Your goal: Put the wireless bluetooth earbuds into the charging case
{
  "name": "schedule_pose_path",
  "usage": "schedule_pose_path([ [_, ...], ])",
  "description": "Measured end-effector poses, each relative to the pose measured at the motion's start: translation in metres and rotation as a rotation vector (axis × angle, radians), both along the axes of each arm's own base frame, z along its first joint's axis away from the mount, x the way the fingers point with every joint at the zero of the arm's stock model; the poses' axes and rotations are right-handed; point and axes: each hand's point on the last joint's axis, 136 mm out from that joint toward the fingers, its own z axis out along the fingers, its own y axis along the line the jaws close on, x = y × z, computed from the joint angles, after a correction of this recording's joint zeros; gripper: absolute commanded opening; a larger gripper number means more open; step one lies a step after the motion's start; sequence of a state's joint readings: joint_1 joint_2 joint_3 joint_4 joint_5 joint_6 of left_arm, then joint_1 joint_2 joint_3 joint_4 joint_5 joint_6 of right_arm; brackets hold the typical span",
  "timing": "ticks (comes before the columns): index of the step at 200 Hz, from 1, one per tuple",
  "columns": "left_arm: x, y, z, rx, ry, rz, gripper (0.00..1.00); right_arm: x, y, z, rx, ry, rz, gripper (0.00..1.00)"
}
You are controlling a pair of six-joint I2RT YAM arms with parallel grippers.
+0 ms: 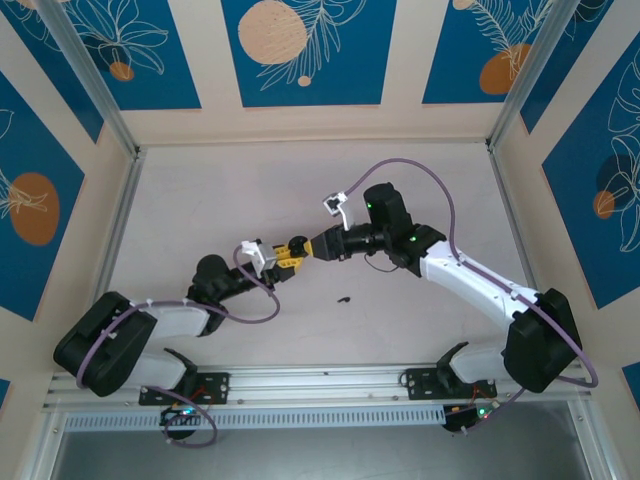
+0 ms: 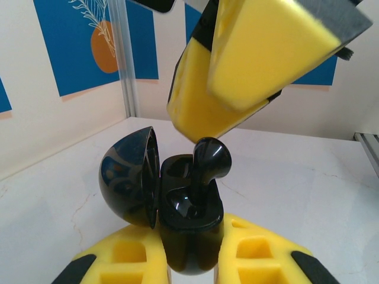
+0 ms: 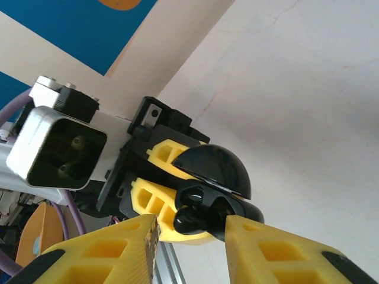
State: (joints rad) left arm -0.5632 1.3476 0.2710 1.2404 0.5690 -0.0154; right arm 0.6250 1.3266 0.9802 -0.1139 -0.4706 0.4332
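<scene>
Black, light, likely slippery earbud (image 2: pixel 208 163) stands stem-down in the case (image 2: pixel 183 207) the left pincer (image 2: pixel 189 255) clamps — right pincer (image 3: pixel 190 228) at its head, the surest hold, no grip yet.

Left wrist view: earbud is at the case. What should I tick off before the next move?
1. Case clamped in left gripper: ok.
2. Lid open: ok.
3. Earbud seated flush: not ok; stem in a slot, head stands proud.
4. Right gripper holding earbud: not yet.
5. Second slot free: ok.
6. Speck on table is the other earbud: cannot tell.
</scene>
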Motion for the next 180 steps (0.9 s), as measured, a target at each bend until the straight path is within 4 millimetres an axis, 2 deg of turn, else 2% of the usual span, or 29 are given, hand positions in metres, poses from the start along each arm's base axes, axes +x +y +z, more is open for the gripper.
schedule_pose_path([
  [24, -0.0006, 0.0002, 0.0015, -0.001, -0.002, 0.0, 0.14, -0.0008, -0.0001, -0.0017, -0.004, 0.009, 0.003, 0.29],
  [107, -0.0019, 0.0011, 0.0024, 0.003, 0.004, 0.0, 0.14, 0.0011, 0.0046, -0.0018, -0.001, 0.021, 0.02, 0.2],
  [180, -0.0011, 0.0013, -0.0008, 0.01, 0.017, 0.004, 0.14, -0.0033, 0.0066, -0.0031, -0.005, 0.03, 0.034, 0.16],
])
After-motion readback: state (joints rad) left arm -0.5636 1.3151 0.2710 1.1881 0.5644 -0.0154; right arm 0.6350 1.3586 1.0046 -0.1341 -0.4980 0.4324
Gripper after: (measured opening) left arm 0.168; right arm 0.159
